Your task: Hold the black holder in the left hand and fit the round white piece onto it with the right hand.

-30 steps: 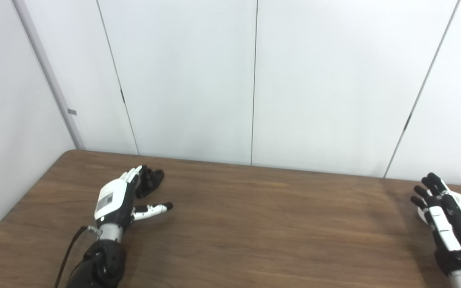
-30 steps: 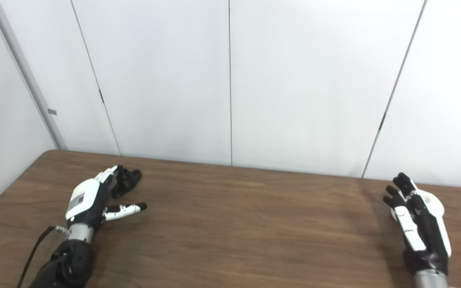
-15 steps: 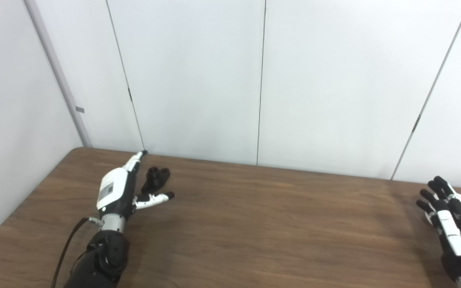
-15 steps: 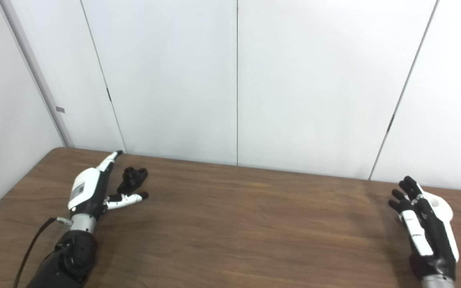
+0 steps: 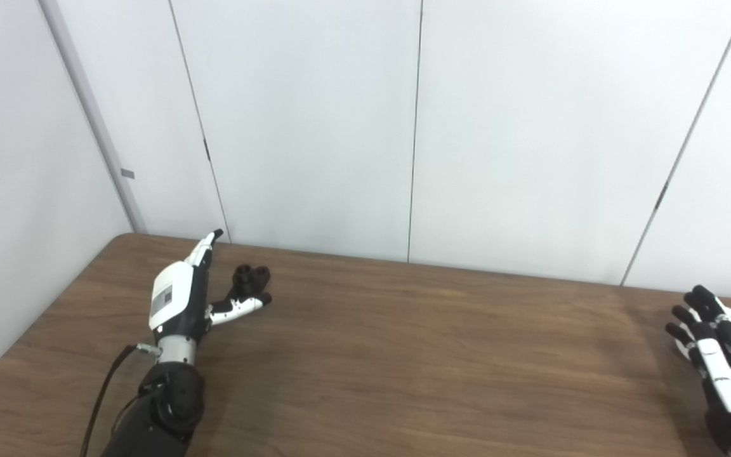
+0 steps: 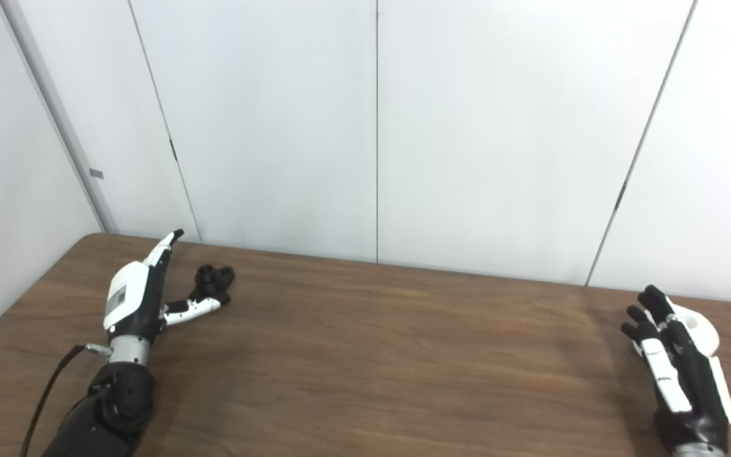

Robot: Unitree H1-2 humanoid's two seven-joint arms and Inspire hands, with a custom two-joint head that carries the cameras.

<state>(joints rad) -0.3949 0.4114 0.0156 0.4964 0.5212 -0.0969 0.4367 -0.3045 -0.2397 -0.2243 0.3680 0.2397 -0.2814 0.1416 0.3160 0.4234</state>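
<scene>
Meanwhile, fingers spread on both hands, black holder [image 5: 250, 281] beside left thumb.

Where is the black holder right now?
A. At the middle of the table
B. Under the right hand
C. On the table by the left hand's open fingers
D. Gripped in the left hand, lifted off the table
C: the black holder sits on the table, beside the open left hand, not gripped.

Dark wood-grain table [image 5: 403, 355] against plain white panelled wall [image 5: 308, 127]; thin vertical seams; even, soft light.
</scene>
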